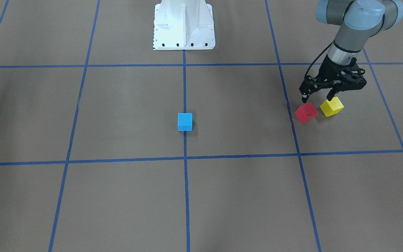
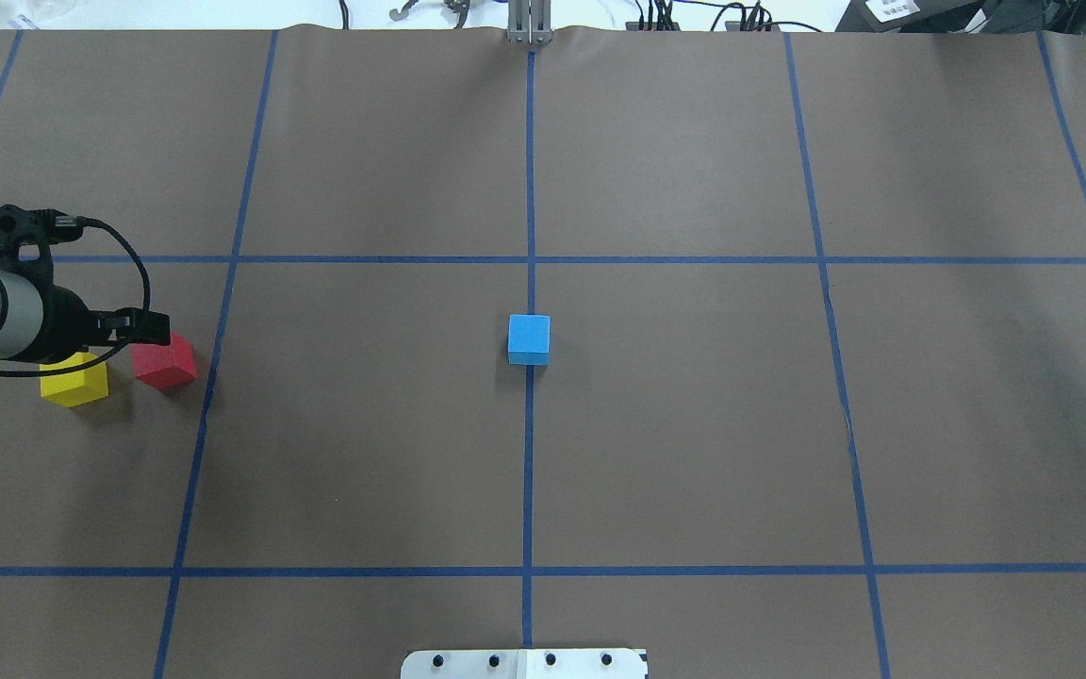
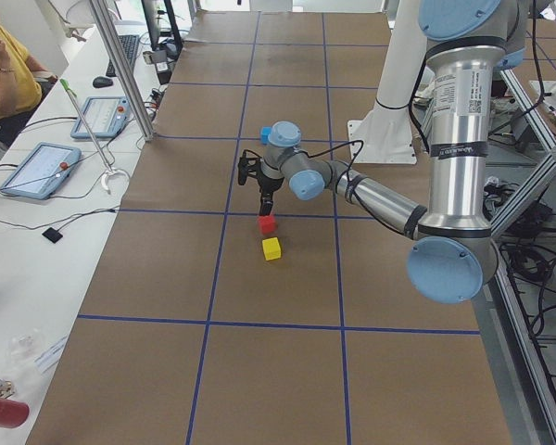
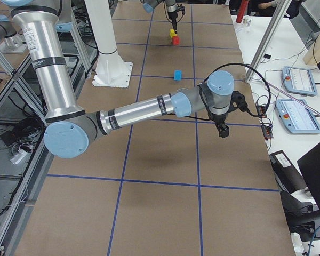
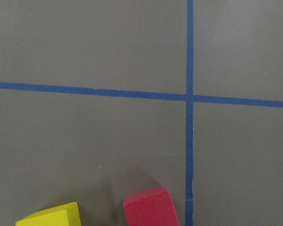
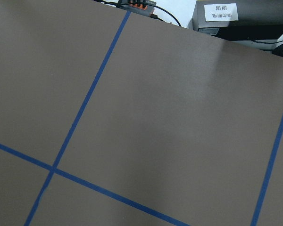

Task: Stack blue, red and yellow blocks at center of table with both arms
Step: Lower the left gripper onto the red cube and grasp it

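Observation:
A blue block sits on the centre tape line of the table. A red block and a yellow block lie side by side, slightly apart, on the robot's left side. My left gripper is open and empty, hovering just above and behind the two blocks, with one finger near the red block and the other near the yellow block. Both blocks show at the bottom of the left wrist view. My right gripper shows only in the exterior right view, over bare table; it is open.
The white robot base stands at the table's robot-side edge. Blue tape lines divide the brown table into squares. A side bench with tablets and a seated operator runs along the far edge.

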Tool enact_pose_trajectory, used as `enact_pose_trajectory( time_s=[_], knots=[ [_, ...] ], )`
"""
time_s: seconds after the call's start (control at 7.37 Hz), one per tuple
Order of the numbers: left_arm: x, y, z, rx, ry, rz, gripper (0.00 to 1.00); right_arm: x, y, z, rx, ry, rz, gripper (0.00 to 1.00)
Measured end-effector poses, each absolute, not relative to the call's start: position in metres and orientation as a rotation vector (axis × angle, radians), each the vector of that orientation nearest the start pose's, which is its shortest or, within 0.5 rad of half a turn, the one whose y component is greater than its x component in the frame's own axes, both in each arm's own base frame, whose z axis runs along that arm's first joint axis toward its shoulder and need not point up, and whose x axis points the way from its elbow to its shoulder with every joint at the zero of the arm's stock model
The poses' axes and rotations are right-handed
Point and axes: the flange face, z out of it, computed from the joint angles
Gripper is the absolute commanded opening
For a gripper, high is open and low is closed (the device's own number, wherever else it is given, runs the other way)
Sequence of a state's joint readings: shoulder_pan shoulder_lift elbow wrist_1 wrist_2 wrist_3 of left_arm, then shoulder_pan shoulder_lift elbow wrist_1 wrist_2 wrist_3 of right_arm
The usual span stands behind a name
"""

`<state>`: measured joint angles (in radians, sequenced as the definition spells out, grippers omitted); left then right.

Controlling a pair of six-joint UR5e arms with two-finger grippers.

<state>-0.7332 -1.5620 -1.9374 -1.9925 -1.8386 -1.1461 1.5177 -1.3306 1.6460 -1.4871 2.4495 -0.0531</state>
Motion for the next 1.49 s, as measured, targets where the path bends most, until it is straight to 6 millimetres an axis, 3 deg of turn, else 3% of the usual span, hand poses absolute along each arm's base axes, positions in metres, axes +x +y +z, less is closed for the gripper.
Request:
enact_pose_trajectory(
  time_s=[0.14, 0.68, 0.81, 0.95, 1.09, 1.36, 1.49],
  knots=[
    [0.315, -0.418, 0.457, 0.209, 0.767, -0.196, 1.00, 0.028, -0.591, 0.477, 0.374, -0.870, -0.275, 1.00],
    [0.340, -0.428, 0.475, 0.196, 0.734, -0.202, 1.00, 0.029, -0.590, 0.477, 0.378, -0.869, -0.280, 1.00],
    [0.349, -0.431, 0.479, 0.193, 0.730, -0.197, 0.96, 0.029, -0.590, 0.477, 0.379, -0.868, -0.280, 1.00],
    [0.358, -0.430, 0.485, 0.195, 0.729, -0.186, 0.66, 0.029, -0.590, 0.477, 0.379, -0.868, -0.280, 1.00],
    [0.365, -0.429, 0.492, 0.202, 0.732, -0.176, 0.01, 0.029, -0.590, 0.477, 0.378, -0.866, -0.280, 1.00],
    [0.366, -0.425, 0.493, 0.217, 0.740, -0.146, 0.00, 0.029, -0.590, 0.477, 0.379, -0.865, -0.280, 1.00],
    [0.362, -0.423, 0.485, 0.235, 0.748, -0.111, 0.00, 0.029, -0.591, 0.477, 0.379, -0.865, -0.280, 1.00]
  ],
)
